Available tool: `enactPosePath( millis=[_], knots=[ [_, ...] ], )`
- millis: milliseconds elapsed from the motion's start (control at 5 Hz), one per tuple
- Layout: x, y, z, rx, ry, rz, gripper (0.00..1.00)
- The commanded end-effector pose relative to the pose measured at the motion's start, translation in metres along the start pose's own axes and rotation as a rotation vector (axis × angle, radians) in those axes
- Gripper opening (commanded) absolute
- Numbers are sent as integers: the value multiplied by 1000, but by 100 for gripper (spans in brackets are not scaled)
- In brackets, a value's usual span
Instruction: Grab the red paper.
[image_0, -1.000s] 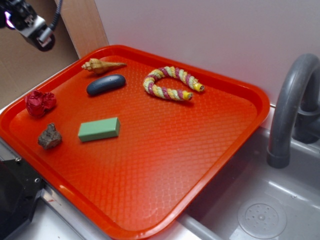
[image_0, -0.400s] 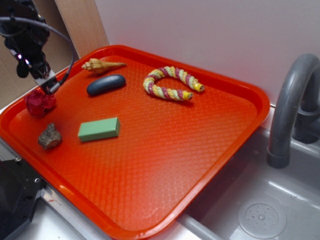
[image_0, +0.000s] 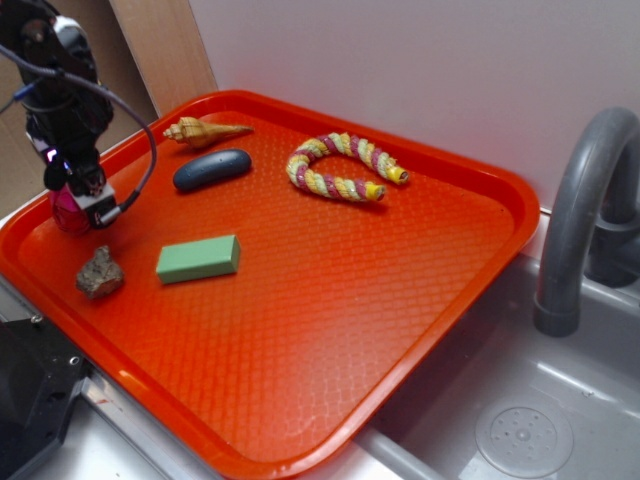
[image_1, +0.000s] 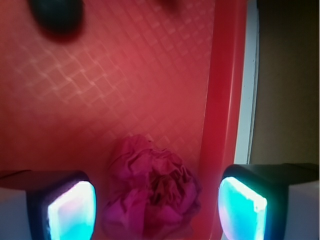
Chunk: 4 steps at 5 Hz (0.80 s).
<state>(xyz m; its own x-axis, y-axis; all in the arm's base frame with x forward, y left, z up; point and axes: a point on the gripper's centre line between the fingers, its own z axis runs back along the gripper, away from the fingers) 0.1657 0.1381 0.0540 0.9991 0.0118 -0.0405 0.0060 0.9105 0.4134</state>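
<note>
The red paper (image_1: 150, 195) is a crumpled crimson wad lying on the orange-red tray (image_1: 90, 115) close to its raised edge. In the wrist view it sits between my two lit fingertips, with a gap on each side. My gripper (image_1: 157, 210) is open and straddles the wad. In the exterior view my gripper (image_0: 82, 200) is low over the tray's far left side and covers most of the paper (image_0: 66, 212); only a crimson sliver shows.
On the tray (image_0: 330, 300) lie a brown-grey rock (image_0: 99, 273), a green block (image_0: 198, 258), a dark oval stone (image_0: 211, 168), a shell (image_0: 205, 131) and a rope toy (image_0: 343, 167). A sink (image_0: 520, 420) with a grey faucet (image_0: 580, 210) is at the right.
My gripper has come down from the upper left corner onto the red paper and now hides most of it. The other objects have not moved.
</note>
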Motion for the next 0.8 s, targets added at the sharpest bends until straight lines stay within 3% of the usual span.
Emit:
enactPosePath(
  millis=[0,200,400,600],
  knots=[
    [-10,-3,-10,-72,74,-33,0],
    [-10,-4,0,-96,58,-36,0],
    [2,-15,37,-46,62,-10,0],
    [31,-42,97,-67,70,7,0]
  ],
)
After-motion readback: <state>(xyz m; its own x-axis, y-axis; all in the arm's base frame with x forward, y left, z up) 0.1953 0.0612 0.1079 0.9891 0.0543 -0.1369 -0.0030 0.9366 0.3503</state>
